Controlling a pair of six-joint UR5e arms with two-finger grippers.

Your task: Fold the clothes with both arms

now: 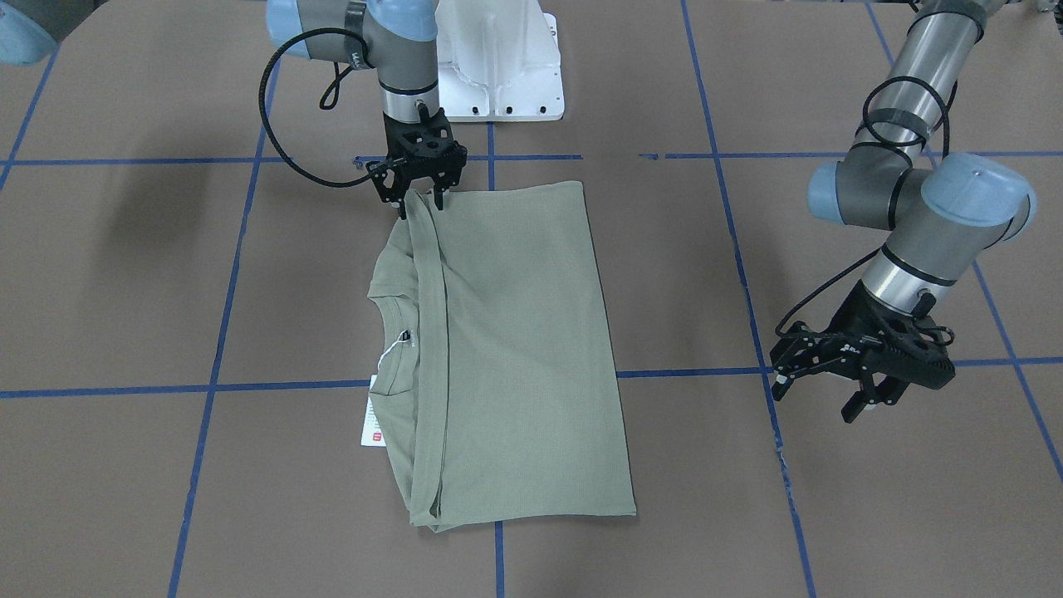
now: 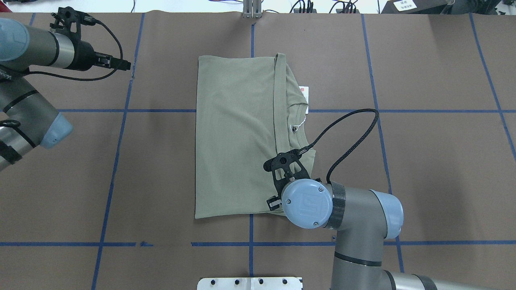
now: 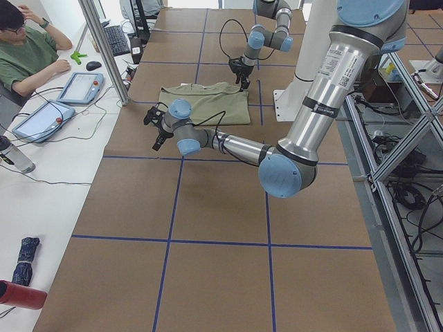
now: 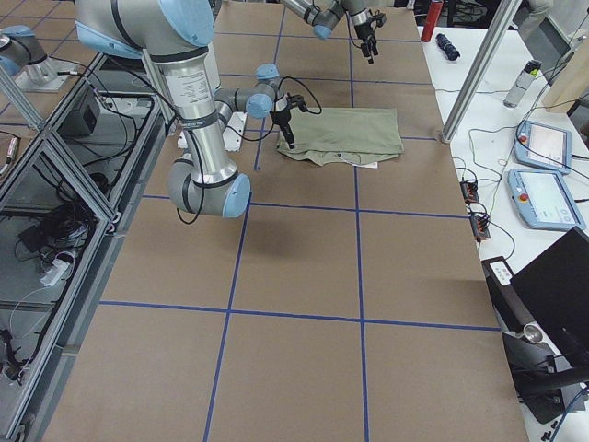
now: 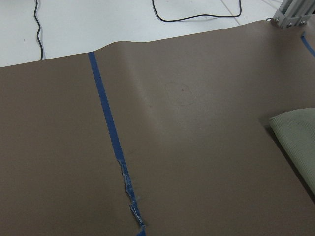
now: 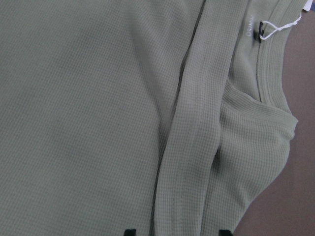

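Shirt (image 1: 515,349) hem sits inside spread right tool (image 1: 421,206); left tool (image 1: 819,399) spread, empty.

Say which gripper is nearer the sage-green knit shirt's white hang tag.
Right: right gripper over the shirt's tag-side corner; left gripper off the shirt, beyond its opposite edge.

Overhead camera sits behind the robot, looks forward and down; front-facing one looks steeply down from across the table (image 1: 897,515), base (image 1: 498,75) at top. Both cover the whole shirt (image 2: 234,137). Side cameras look along the table from each end, farther off. Left wrist: close on table, shirt corner. Right wrist: very close on shirt.
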